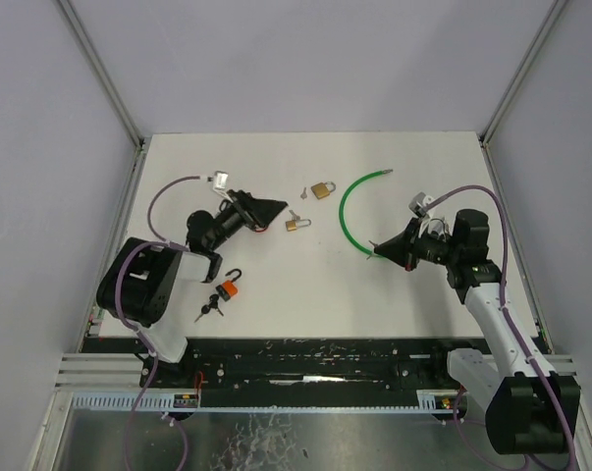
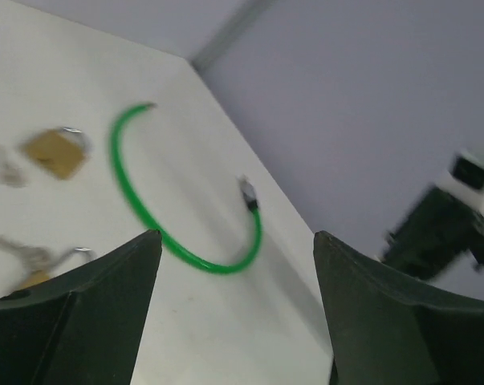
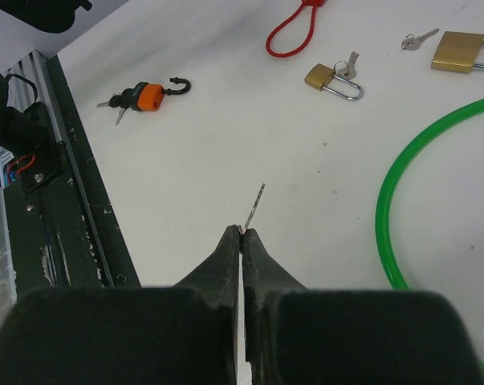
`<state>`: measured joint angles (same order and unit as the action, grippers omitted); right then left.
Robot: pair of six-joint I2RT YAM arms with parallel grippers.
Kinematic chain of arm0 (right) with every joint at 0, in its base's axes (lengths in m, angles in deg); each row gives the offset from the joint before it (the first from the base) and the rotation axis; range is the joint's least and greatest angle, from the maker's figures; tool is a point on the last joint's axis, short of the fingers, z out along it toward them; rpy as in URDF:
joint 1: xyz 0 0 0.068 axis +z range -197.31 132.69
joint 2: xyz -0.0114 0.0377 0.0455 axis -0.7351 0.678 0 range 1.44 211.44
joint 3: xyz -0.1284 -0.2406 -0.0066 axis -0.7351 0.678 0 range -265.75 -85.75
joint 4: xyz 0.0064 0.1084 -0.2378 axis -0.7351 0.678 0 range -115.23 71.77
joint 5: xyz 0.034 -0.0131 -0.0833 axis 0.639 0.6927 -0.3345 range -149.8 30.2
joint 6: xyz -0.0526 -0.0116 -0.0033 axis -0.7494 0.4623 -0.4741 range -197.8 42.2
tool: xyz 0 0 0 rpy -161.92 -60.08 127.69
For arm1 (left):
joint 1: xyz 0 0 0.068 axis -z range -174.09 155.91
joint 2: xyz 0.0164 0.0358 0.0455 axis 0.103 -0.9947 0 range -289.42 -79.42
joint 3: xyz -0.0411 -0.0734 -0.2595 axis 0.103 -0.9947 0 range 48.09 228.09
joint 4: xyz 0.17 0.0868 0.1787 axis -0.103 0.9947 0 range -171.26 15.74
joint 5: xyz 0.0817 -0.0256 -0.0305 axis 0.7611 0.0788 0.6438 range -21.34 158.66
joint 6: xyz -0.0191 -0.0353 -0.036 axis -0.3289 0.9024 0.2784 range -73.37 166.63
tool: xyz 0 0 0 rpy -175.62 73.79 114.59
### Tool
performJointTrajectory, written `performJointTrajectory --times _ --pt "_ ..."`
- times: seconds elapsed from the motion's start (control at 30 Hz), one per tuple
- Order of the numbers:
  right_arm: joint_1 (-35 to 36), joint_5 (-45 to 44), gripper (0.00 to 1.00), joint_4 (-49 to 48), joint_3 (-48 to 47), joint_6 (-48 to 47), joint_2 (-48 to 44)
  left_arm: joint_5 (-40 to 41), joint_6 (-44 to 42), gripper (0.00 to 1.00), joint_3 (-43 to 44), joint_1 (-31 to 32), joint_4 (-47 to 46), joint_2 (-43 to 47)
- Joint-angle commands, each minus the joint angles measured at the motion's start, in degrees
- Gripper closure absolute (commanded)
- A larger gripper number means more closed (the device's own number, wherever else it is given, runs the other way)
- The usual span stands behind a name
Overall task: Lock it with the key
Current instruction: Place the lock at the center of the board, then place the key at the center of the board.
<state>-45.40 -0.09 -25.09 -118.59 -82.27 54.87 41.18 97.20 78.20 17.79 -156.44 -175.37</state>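
Right wrist view: your right gripper [image 3: 242,232] pinches a thin key [image 3: 254,207], too small overhead.
Left gripper [image 2: 237,234]: spread wide, empty.

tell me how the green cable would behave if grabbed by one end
The green cable holds a smooth open arc, so it's probably springy rather than limp; lifted by one end, the rest would likely sag and swing. Its coating looks smooth, so it may slip in a grip. Pushed, it would probably pivot or slide, not tip.
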Motion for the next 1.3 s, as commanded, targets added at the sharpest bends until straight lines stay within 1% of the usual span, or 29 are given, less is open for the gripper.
performJointTrajectory --times 0.0,0.13,0.23,0.37,0.43,0.63,0.87,1.07,1.27 --pt "-2.2 5.0 1.0 -2.5 -2.2 3.4 -0.1 -16.4 -3.6 0.25 3.4 8.8 -14.2 0.0" --pt "-3.2 8.9 1.0 -2.7 -2.4 3.8 -1.1 -20.1 -11.2 0.25 7.7 16.9 -4.4 -0.5" --pt "-3.6 11.6 1.0 -3.4 -2.2 4.3 -1.6 -21.3 -13.8 0.26 9.7 20.7 0.4 -1.6" --pt "-3.6 13.7 1.0 -4.6 -1.9 5.1 -1.4 -22.8 -15.2 0.28 12.5 23.8 4.7 -3.7" --pt "-3.6 14.3 1.0 -5.0 -1.8 5.4 -1.5 -23.1 -15.0 0.3 13.5 24.9 5.4 -5.1" --pt "-3.6 15.0 1.0 -6.4 -1.3 6.4 -1.2 -22.5 -16.8 0.37 17.1 28.8 11.0 -8.1" --pt "-3.6 16.0 1.0 -7.7 -0.7 7.2 -0.1 -21.6 -17.1 0.46 19.6 31.0 11.9 -10.4" --pt "-3.6 16.5 1.0 -9.2 0.2 7.8 0.5 -21.5 -16.0 0.48 21.4 31.3 11.6 -11.9" --pt "-3.5 16.3 1.0 -10.3 1.2 7.8 1.3 -23.5 -13.9 0.51 21.6 31.4 8.3 -12.8"
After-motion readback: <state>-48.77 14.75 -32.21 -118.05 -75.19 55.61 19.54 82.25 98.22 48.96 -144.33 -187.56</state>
